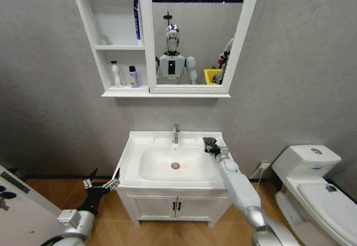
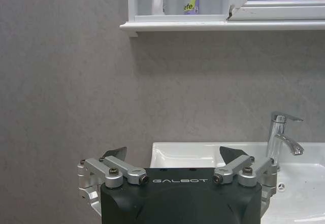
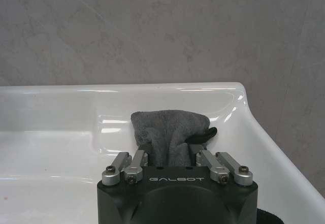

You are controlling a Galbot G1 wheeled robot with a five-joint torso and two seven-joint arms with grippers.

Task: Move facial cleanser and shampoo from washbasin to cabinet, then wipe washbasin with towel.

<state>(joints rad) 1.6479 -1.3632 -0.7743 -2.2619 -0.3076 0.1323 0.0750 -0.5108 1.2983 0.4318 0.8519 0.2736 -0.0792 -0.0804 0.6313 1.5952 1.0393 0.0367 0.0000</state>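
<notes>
Towel: the towel [image 3: 170,135] sits bunched on the back right corner of the washbasin [image 1: 136,140] rim, between the tap [image 1: 175,133] and the right edge; in the right wrist view it reads dark grey, and I see it pinched between the fingers of my right pincer [image 1: 211,144].
Bottles: two bottles, one white [image 1: 116,74] and one purple [image 1: 134,77], stand on the lowest shelf of the cabinet [image 1: 146,45], so I judge the moving part done and the wiping still ahead.
Risk, grip: only a fold seems caught; if I drag hard across the wet-looking ceramic, the cloth may slide out and stay behind.
Risk, edge: the towel is close to the outer rim, so an outward stroke could push it off the washbasin to the floor.
Risk, tap: a sweep toward the middle could knock the fingers against the tap.
Right arm: stretched forward and up over the front right of the washbasin, wrist angled down, pincer closed on the towel at the rim.
Left arm: held low, left of the washbasin beside its front left corner; left pincer [image 2: 172,155] spread wide, holding nothing, pointing at the wall.
</notes>
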